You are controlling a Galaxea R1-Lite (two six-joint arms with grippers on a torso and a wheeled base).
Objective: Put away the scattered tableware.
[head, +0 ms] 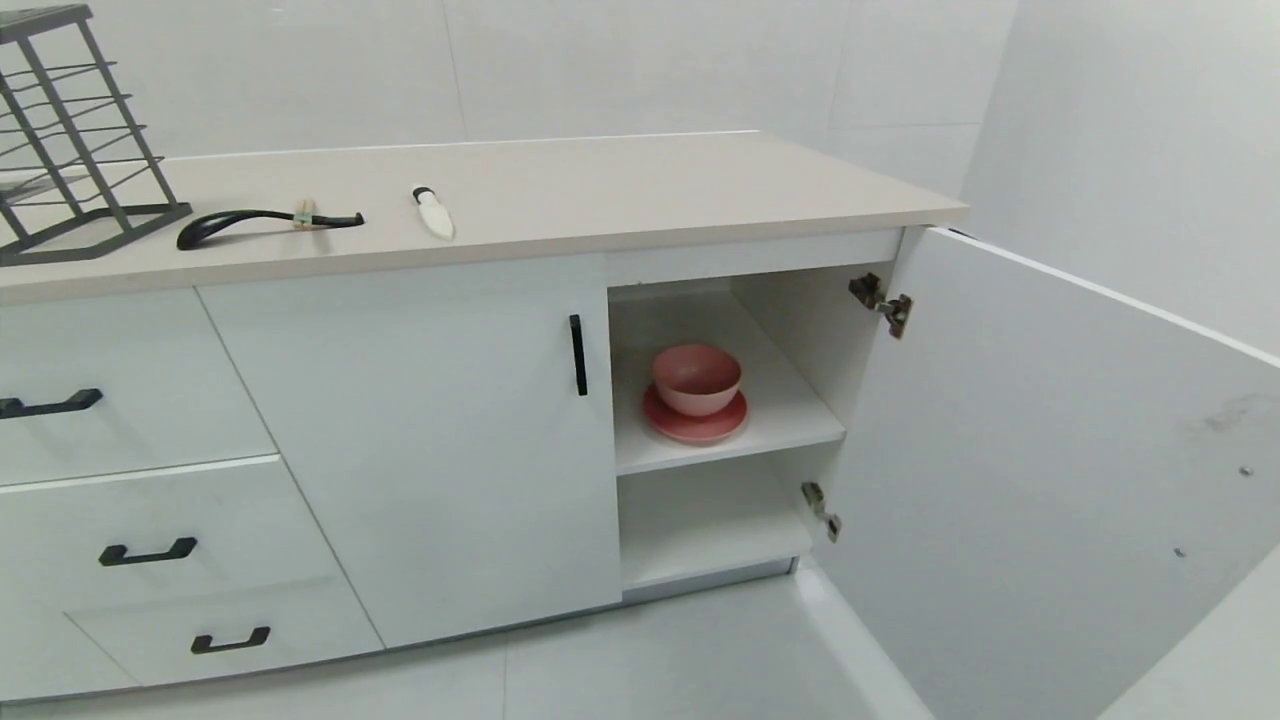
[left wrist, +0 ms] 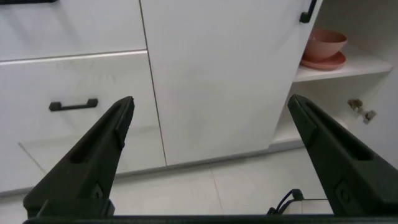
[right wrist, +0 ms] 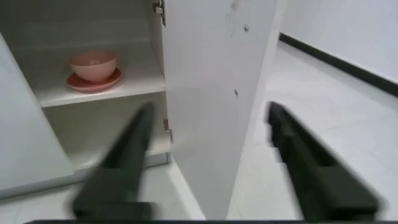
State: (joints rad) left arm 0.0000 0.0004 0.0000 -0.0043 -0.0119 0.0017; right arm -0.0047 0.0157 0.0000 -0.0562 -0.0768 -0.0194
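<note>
White tiled walls and floor surround a long cabinet with a pale counter (head: pixel 600 190). Its right-hand door (head: pixel 1050 450) stands swung wide, showing two shelves inside.

By my reading the job is partly done. A pink bowl (head: pixel 696 378) sits upright in the middle of a darker pink plate (head: pixel 700 425) on the upper shelf (head: pixel 790 425), near its front edge, so those two pieces look put away. Two pieces are left on the counter: a black ladle (head: pixel 260 222) lying on its side just beside a dark wire rack (head: pixel 70 130), and near it, apart from it, a small white utensil (head: pixel 433 212) with a black end, possibly a knife. The lower shelf is bare, and the door is not yet closed.

The bowl is smooth, rounded and matte; the plate is shallow, its rim showing all round the bowl. The ladle has a long curved handle with a pale band partway along.

The left gripper (left wrist: pixel 211 155) is spread wide and holds nothing, low in front of the closed door and drawers. The right gripper (right wrist: pixel 211 155) is likewise wide and empty, facing the open door's edge, with bowl and plate visible beyond.
</note>
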